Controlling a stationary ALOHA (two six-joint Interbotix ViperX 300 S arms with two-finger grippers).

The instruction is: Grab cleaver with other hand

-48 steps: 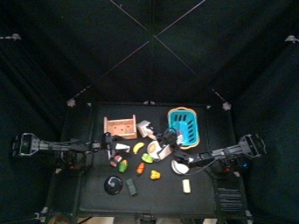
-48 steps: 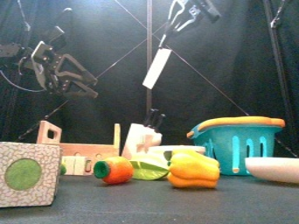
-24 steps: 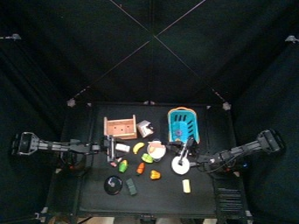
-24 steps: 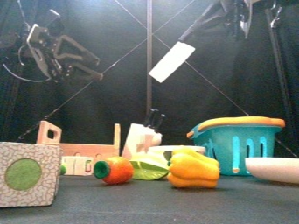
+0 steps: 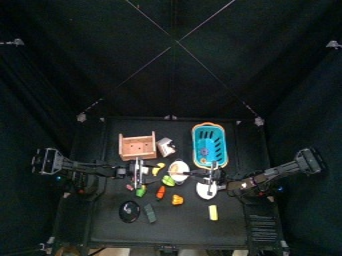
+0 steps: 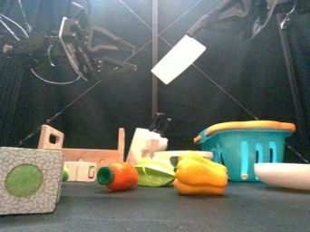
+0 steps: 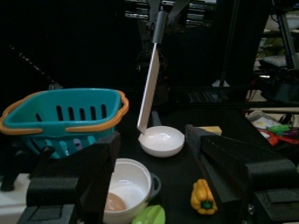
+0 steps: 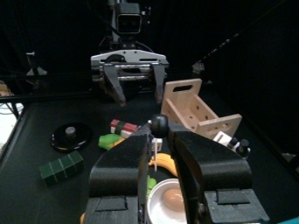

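Note:
The cleaver (image 6: 182,60) hangs high over the table, its white blade tilted and its dark handle running up to the right into my right gripper (image 6: 233,13), which is shut on it. From the left wrist the cleaver (image 7: 149,74) shows edge-on, straight ahead. In the right wrist view the handle (image 8: 156,128) sits between the jaws of my right gripper (image 8: 159,140). My left gripper (image 6: 112,50) is open and empty, level with the blade and a short way to its left. From the right wrist, the left gripper (image 8: 128,72) shows facing the cleaver. From above, the right arm (image 5: 267,181) reaches in high.
On the table stand a teal basket (image 6: 248,145), a wooden rack (image 6: 58,149), a white bowl (image 6: 285,174), a yellow pepper (image 6: 200,176), an orange-red fruit (image 6: 118,177) and a cube with a green disc (image 6: 27,181). A white block (image 7: 124,184) sits under the left gripper.
The blade has swung from nearly upright to tilted, with its broad face showing. The left arm has risen and moved right, closer to the cleaver. Both grippers' openings look unchanged.

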